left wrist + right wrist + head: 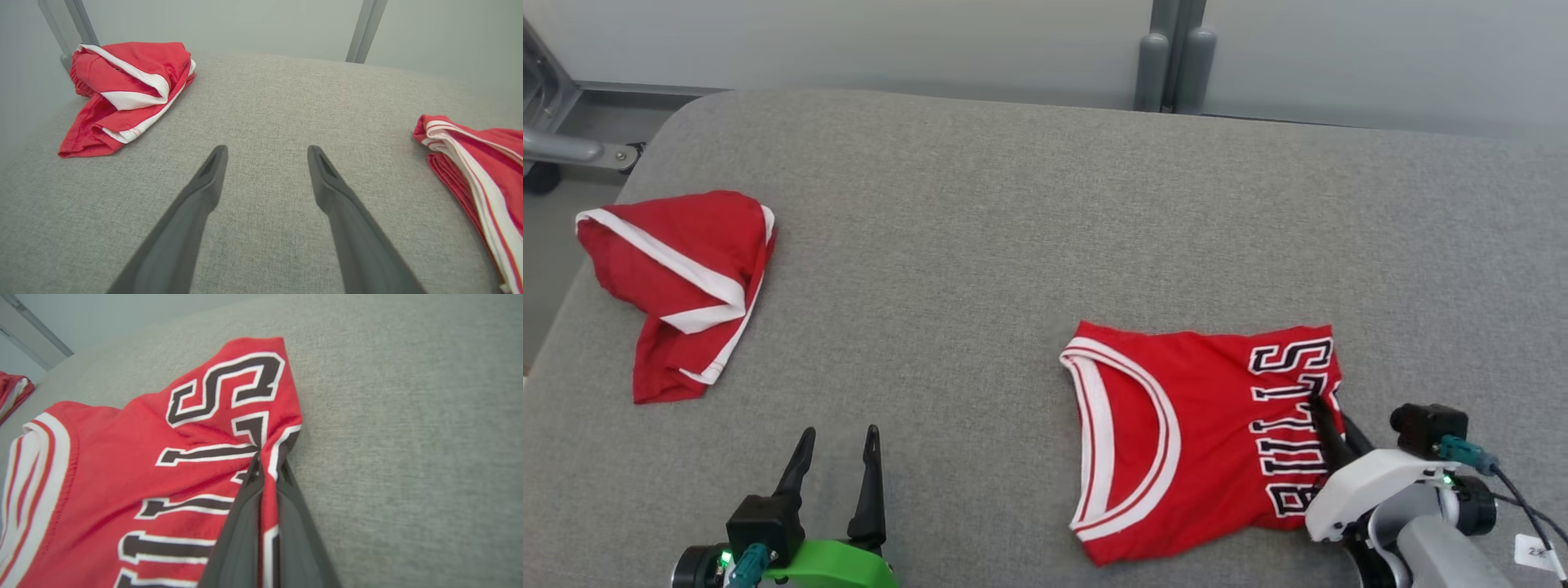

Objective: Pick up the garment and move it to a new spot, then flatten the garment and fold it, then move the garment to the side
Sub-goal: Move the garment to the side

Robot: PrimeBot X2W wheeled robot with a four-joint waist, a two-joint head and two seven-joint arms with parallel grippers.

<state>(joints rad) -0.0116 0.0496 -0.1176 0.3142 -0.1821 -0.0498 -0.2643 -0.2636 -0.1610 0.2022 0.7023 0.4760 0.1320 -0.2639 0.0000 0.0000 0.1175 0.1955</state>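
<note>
A grey padded surface (980, 204) is seen, with the folded red jersey (1201, 425) laid at its near right. The jersey's right edge is pinched between the closed fingers of the right gripper (267, 467), while the left gripper (837, 441) is held wide, well apart to the left. How many layers are caught cannot be made out.

We see the jersey (1176, 425) at four o'clock as soft matt cloth, the cushion (1013, 204) rough woven (fingers (196, 212): matt plastic).
</note>
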